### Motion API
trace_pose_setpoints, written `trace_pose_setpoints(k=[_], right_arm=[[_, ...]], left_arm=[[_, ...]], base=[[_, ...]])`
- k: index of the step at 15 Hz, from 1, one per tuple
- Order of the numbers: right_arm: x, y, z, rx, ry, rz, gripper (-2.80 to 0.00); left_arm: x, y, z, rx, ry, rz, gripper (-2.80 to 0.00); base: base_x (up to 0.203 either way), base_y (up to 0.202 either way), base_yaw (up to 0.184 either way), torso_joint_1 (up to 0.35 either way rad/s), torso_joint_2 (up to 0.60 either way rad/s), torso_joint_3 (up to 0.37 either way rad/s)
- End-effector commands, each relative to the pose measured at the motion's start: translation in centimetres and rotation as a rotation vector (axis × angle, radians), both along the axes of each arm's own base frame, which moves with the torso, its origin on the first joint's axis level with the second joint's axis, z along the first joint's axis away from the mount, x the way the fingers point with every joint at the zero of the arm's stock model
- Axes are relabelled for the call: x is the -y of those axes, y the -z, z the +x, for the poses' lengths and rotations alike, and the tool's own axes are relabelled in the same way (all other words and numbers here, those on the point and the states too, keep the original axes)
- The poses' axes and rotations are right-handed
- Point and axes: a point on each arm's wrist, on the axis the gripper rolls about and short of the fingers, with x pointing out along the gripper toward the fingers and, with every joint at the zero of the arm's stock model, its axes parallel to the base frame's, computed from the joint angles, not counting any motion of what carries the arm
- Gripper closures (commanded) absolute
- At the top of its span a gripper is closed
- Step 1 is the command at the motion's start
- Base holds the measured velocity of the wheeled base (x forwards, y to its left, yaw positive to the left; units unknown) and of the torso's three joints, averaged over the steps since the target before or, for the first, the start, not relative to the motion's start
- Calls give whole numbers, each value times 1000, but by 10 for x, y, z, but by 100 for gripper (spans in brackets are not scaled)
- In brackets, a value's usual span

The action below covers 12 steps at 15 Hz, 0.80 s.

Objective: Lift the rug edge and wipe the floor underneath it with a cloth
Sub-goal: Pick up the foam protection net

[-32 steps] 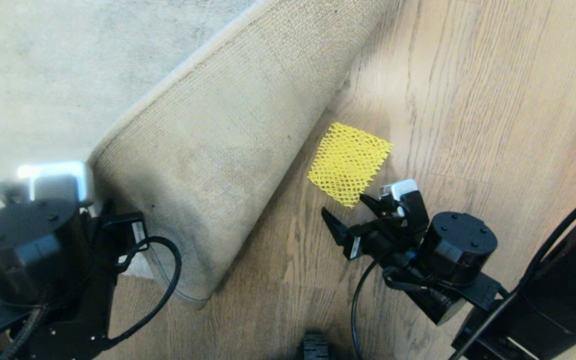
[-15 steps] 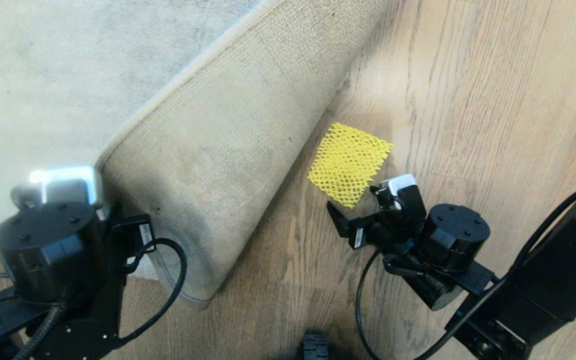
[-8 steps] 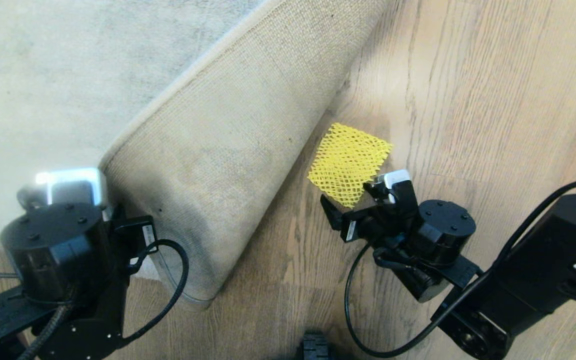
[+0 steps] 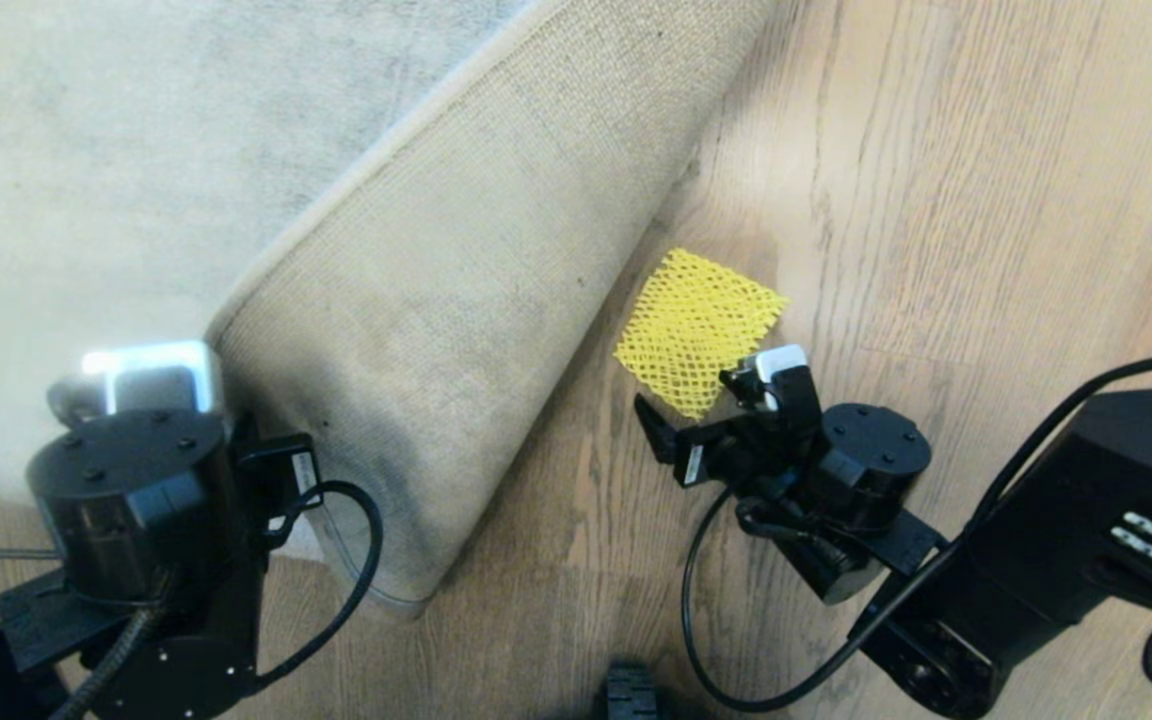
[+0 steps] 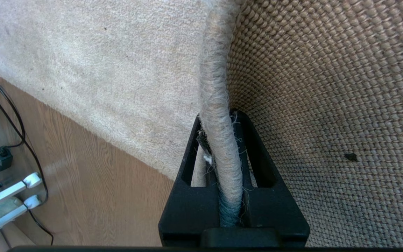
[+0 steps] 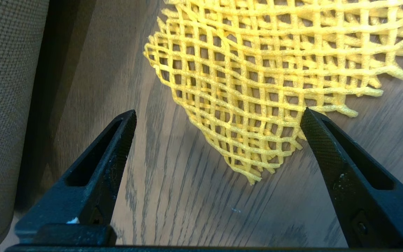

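My left gripper (image 5: 222, 164) has its fingers clenched on the pale grey rug edge (image 5: 219, 105), beige woven backing folded up. Lift done. The right gripper (image 6: 219, 119) hangs spread wide over the yellow mesh cloth (image 4: 698, 328) on the brown wood-grain floor (image 4: 936, 200). Grabbing and wiping remain.

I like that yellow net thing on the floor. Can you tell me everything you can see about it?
The cloth is a small bright yellow square of open mesh, like a net with little square holes, and its edges look frayed. It lies flat on the brown wood floor, turned so one corner points at the robot, just beside the folded-back rug edge. The right gripper hangs open over that near corner, one fingertip at the mesh edge. It has not been picked up yet.
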Motion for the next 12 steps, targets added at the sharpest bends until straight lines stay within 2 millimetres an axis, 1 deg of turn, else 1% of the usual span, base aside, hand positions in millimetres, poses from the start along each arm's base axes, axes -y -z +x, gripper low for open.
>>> trace_pose_setpoints(k=[1,4,5,9,12], right_arm=[[0,-3,0,29,1,24,-280],[0,-2,1,19,-2,42,-280],[-1,-2,2,17,-3,61,0],[-3,1,5,13,-1,61,0],[-3,-1,5,20,-1,63,0]], left_arm=[[1,0,1,2,-7,-1,0],[1,0,1,3,-6,-2,0],[1,0,1,4,-6,-3,0],[1,-1,2,9,-7,-5,0],[1,-3,3,13,-7,-8,0]], base=[[0,0,0,0,0,0],[0,0,0,0,0,0],[0,0,0,0,0,0],[0,0,0,0,0,0],[0,0,0,0,0,0]])
